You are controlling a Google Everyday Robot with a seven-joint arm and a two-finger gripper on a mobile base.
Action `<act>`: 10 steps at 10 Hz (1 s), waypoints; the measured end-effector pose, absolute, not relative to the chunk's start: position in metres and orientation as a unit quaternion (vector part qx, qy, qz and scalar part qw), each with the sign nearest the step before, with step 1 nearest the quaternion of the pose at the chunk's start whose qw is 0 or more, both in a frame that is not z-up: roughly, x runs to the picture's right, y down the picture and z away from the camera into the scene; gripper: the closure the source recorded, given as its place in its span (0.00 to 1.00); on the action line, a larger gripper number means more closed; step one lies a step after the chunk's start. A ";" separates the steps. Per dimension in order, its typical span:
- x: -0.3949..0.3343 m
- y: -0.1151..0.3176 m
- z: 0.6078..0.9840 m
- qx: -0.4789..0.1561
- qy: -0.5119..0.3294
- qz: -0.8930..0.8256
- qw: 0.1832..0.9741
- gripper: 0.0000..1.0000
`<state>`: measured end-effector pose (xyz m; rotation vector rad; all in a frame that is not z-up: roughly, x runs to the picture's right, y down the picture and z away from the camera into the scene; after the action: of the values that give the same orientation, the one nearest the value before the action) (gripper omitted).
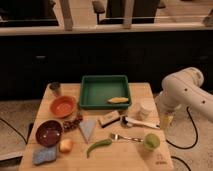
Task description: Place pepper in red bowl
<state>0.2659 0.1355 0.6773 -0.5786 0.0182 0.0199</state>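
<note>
The pepper, slim, curved and green, lies on the wooden table near its front edge, left of a fork. The dark red bowl stands at the front left, with nothing in it that I can see; an orange bowl stands just behind it. My white arm hangs beside the table's right edge. Its gripper points down there, open and holding nothing, well to the right of the pepper and far from both bowls.
A green tray at the back centre holds a yellow corn-like piece. Also on the table: a green cup, a white cup, a small can, a blue sponge, a pale wedge, an orange fruit and a brush.
</note>
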 end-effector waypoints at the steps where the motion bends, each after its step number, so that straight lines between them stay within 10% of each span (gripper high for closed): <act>1: 0.258 0.140 0.675 -0.286 0.005 0.007 0.958 0.20; 10: 0.219 0.176 0.661 -0.289 -0.016 -0.021 0.957 0.20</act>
<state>0.2186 0.1759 0.6609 -0.5859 -0.0321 -0.0418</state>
